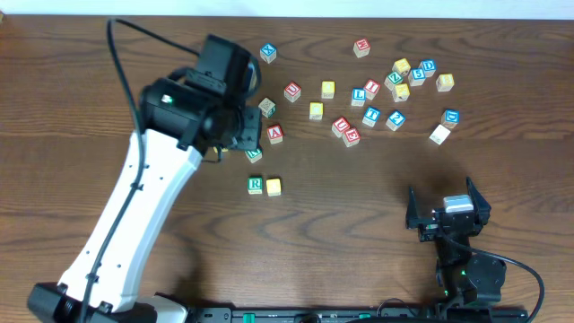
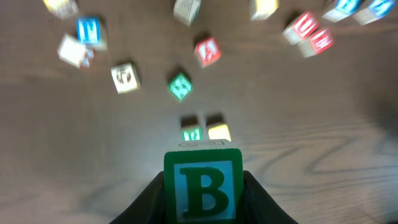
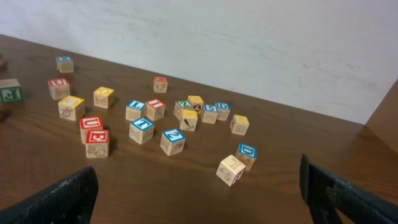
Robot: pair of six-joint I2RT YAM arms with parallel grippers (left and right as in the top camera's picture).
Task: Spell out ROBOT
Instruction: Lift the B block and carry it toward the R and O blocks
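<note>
B cube (image 2: 203, 186): wooden alphabet cube, green letter upright toward the wrist camera. It is clamped between the two dark fingers (image 2: 149, 211) of the left gripper (image 2: 203, 199). Overhead, the arm covers it. It is clear of the table (image 1: 359, 242).

Around the left gripper, nearest first:
- Green cube (image 1: 254, 154): just beside the gripper on the robot's side and half hidden under it. It lies between the gripper and the pair below, turned cornerwise in the wrist view.
- Red A cube (image 1: 275, 135): just to the gripper's right.
- R cube (image 1: 256, 185) and yellow cube (image 1: 273, 186): side by side with a small gap between them, R on the left. They sit beyond the green cube toward the robot; in the wrist view they show just above the held cube's top edge.
- Cube with a dark drawing (image 2: 125, 77): to the left in the wrist view and blurred.

Right gripper (image 1: 441, 196): jaws spread wide, nothing between them, raised over bare wood, well apart from every cube.

Ahead of the right gripper, nearest first:
- Pale cube (image 3: 231, 170), just beside the blue D cube (image 3: 247, 154).
- Red E cube (image 3: 97, 143) and red U cube (image 3: 91, 123): touching, off to the left.
- Scatter of blue-lettered and yellow cubes farther out; most letters cannot be read.
- Red-topped cube (image 3: 161, 83): farthest, standing alone.
</note>
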